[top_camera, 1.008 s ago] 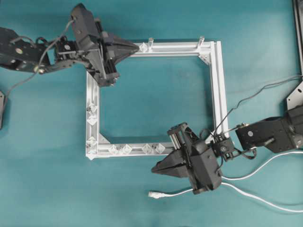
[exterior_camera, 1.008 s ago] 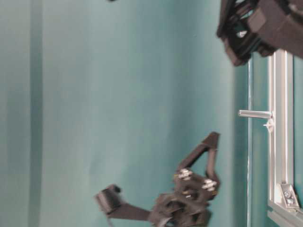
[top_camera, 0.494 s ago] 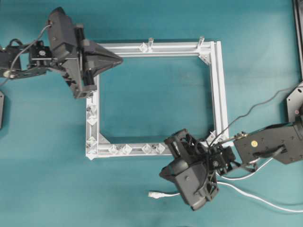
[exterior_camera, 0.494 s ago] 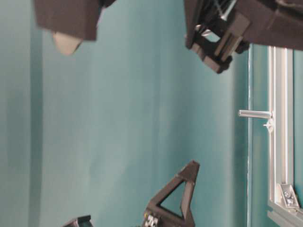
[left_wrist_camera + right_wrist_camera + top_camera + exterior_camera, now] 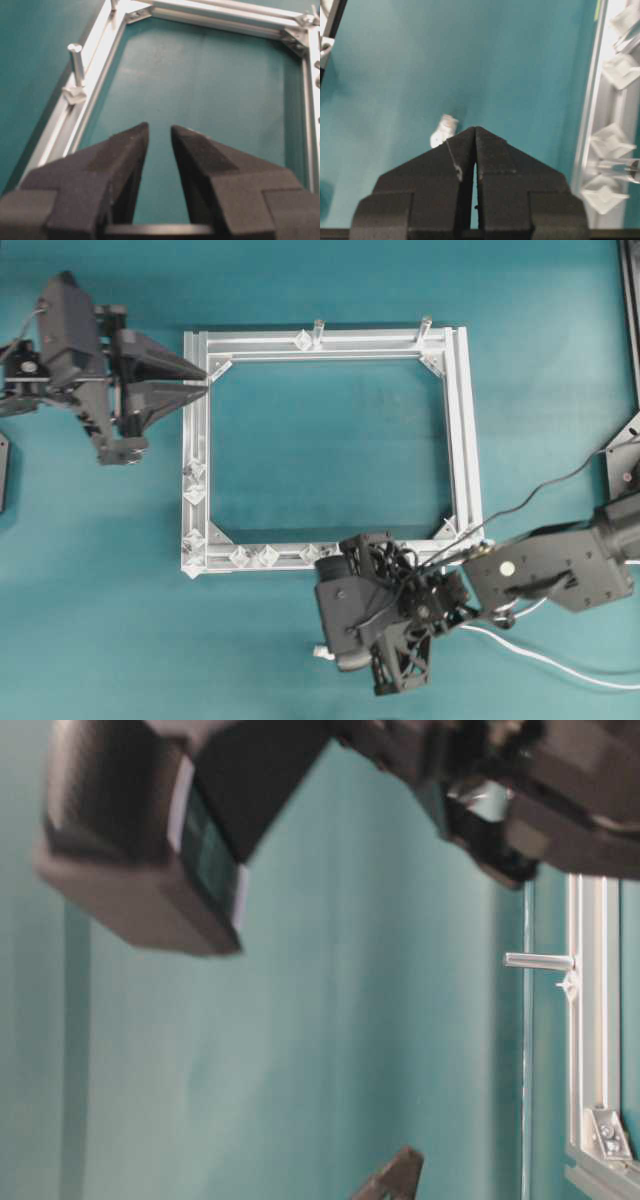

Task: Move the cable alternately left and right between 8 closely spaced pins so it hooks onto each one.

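Meanwhile, the right gripper (image 5: 475,131), jaws pressed together, hovers over the thin white cable's plug end (image 5: 443,131) at six o'clock of the silver aluminium frame (image 5: 466,440). The left gripper (image 5: 159,132), at ten o'clock, stands slightly spread and empty. Threading the tiny clear pins (image 5: 252,556) seems unstarted; next, the right jaws must part to pinch the plug.

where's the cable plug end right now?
Overhead view: the plug lies on the teal mat below the frame's bottom rail, poking out at the left edge of the right gripper. In the right wrist view it sits just beyond the shut jaws' tips, slightly left.

A teal table (image 5: 330,445) carries an aluminium frame (image 5: 462,430) and the cable (image 5: 560,668).
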You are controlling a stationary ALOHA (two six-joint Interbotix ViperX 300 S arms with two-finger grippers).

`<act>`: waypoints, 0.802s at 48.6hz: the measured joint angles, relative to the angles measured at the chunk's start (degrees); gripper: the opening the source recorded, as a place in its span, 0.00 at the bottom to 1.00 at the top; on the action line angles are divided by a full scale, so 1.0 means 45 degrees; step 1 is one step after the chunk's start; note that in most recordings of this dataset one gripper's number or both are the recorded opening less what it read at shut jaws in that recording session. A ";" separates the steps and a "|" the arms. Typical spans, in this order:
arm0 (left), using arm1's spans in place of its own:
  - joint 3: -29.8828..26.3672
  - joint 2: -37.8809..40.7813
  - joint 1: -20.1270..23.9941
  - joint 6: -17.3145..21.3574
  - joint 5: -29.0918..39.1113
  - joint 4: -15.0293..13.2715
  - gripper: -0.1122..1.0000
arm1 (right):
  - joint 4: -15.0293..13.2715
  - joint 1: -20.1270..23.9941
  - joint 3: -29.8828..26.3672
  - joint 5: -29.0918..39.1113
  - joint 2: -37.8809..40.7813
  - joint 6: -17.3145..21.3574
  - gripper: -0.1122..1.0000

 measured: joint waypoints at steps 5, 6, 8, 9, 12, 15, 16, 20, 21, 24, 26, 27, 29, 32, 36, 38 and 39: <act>0.0488 -0.0742 0.0000 0.0000 0.0059 0.0000 0.41 | 0.0020 0.0098 -0.0488 0.0664 0.0254 0.0527 0.17; 0.0566 -0.0898 -0.0020 0.0000 0.0078 0.0000 0.41 | 0.0020 0.0117 -0.0586 0.0820 0.0293 0.0625 0.20; 0.0742 -0.1211 0.0000 0.0000 0.0156 0.0000 0.41 | 0.0020 0.0137 -0.0762 0.1113 0.0352 0.0762 0.26; 0.0859 -0.1387 0.0000 0.0000 0.0254 0.0000 0.41 | 0.0020 0.0156 -0.0859 0.1250 0.0410 0.0820 0.28; 0.1152 -0.1992 0.0000 0.0000 0.0508 0.0000 0.41 | 0.0020 0.0176 -0.1133 0.1641 0.0547 0.1055 0.30; 0.1367 -0.2520 0.0000 0.0000 0.0820 0.0000 0.41 | 0.0020 0.0215 -0.1348 0.1875 0.0723 0.1250 0.30; 0.1426 -0.2676 0.0000 0.0000 0.0918 0.0000 0.41 | 0.0020 0.0215 -0.1426 0.1953 0.0781 0.1348 0.30; 0.1621 -0.3398 -0.0020 0.0000 0.1367 0.0000 0.41 | 0.0020 0.0234 -0.1641 0.2129 0.0996 0.1680 0.30; 0.1660 -0.3594 -0.0020 0.0000 0.1465 0.0000 0.41 | 0.0020 0.0234 -0.1680 0.2148 0.1055 0.1777 0.30; 0.1836 -0.4160 -0.0020 0.0000 0.1855 0.0000 0.41 | 0.0020 0.0254 -0.1758 0.2207 0.1172 0.2070 0.30; 0.1953 -0.4551 -0.0020 0.0000 0.2090 0.0000 0.41 | 0.0020 0.0254 -0.1797 0.2266 0.1250 0.2305 0.31; 0.2031 -0.4707 -0.0020 0.0000 0.2227 0.0000 0.41 | 0.0020 0.0254 -0.1816 0.2305 0.1270 0.2441 0.31; 0.2188 -0.5117 -0.0020 0.0000 0.2461 0.0000 0.41 | 0.0020 0.0254 -0.1836 0.2402 0.1348 0.2676 0.31; 0.2383 -0.5723 -0.0039 0.0000 0.2832 0.0000 0.41 | 0.0020 0.0273 -0.1836 0.2578 0.1465 0.3027 0.33; 0.2598 -0.6563 -0.0039 0.0000 0.3359 0.0000 0.41 | 0.0020 0.0273 -0.1836 0.2773 0.1563 0.3340 0.41; 0.2676 -0.6914 -0.0020 0.0000 0.3613 0.0000 0.41 | 0.0020 0.0273 -0.1836 0.2832 0.1582 0.3379 0.49; 0.2715 -0.7070 -0.0039 0.0000 0.3711 0.0000 0.41 | 0.0020 0.0273 -0.1855 0.2832 0.1602 0.3379 0.54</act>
